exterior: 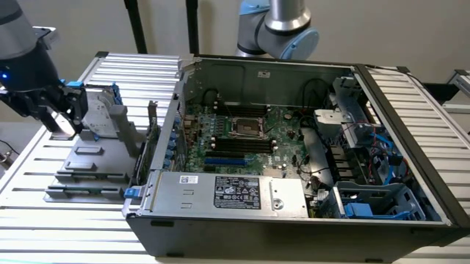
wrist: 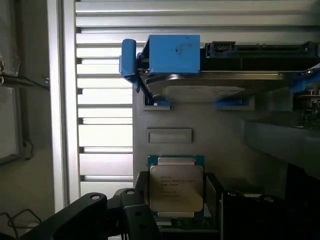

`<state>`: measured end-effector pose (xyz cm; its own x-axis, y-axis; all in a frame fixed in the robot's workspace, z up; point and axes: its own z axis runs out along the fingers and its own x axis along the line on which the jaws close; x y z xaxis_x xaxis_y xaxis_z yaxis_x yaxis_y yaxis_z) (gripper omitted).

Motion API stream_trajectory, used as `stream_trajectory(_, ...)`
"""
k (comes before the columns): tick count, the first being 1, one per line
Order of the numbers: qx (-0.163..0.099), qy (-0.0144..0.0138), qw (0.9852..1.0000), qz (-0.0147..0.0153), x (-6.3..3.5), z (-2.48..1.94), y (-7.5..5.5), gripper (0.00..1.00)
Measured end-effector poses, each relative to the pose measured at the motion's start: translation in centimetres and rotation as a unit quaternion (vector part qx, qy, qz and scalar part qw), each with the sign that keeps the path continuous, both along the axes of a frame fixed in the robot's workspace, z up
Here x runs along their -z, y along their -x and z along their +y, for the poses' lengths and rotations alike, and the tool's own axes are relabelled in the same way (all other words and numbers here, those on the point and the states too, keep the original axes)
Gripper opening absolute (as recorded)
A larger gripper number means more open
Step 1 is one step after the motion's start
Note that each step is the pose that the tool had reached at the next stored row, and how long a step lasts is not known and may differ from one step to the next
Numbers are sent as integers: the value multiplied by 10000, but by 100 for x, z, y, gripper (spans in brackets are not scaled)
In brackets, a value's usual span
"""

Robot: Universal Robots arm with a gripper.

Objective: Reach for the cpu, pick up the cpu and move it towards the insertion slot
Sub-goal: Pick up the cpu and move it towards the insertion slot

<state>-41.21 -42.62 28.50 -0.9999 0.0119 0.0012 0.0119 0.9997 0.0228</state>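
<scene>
The cpu (wrist: 176,187), a small square chip with a silver-grey lid and printed text, sits between my gripper's two dark fingers (wrist: 141,200), which press against its opposite edges. My gripper (wrist: 176,202) is shut on it, just above the grey parts holder (wrist: 215,145). In the exterior view my gripper (exterior: 65,124) hangs at the exterior view's left, over that grey holder (exterior: 92,162) and outside the computer case. The insertion slot (exterior: 246,127), a square socket with a shiny metal frame, lies on the motherboard inside the open case, well to the exterior view's right of my gripper.
A silver hard drive in a blue frame (wrist: 200,75) stands on the grey holder just beyond the cpu. The open black case (exterior: 294,165) has a tall side wall (exterior: 165,137) between my gripper and the socket. Black memory slots (exterior: 242,144) flank the socket. A slatted metal table (exterior: 74,220) lies beneath.
</scene>
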Motion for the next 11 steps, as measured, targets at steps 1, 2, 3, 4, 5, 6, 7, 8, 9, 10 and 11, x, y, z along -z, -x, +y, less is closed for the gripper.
stream_trajectory(1,0,-1,10000,-1,-44,0,-24,54)
stream_trajectory(2,0,-1,10000,-1,-89,0,-61,54)
stream_trajectory(3,0,-1,10000,-1,-134,0,-104,54)
stream_trajectory(4,1,0,10000,-1,-180,0,-150,54)
stream_trajectory(5,0,0,10000,0,-228,0,-197,54)
stream_trajectory(6,0,-1,10000,0,-273,0,-243,54)
stream_trajectory(7,0,-1,10000,-1,-318,0,-288,54)
stream_trajectory(8,0,-3,10000,-1,-363,0,-333,54)
stream_trajectory(9,0,-5,10000,-1,-408,0,-377,54)
stream_trajectory(10,1,-7,10000,-1,-453,0,-422,54)
stream_trajectory(11,1,-9,10000,0,-497,0,-470,54)
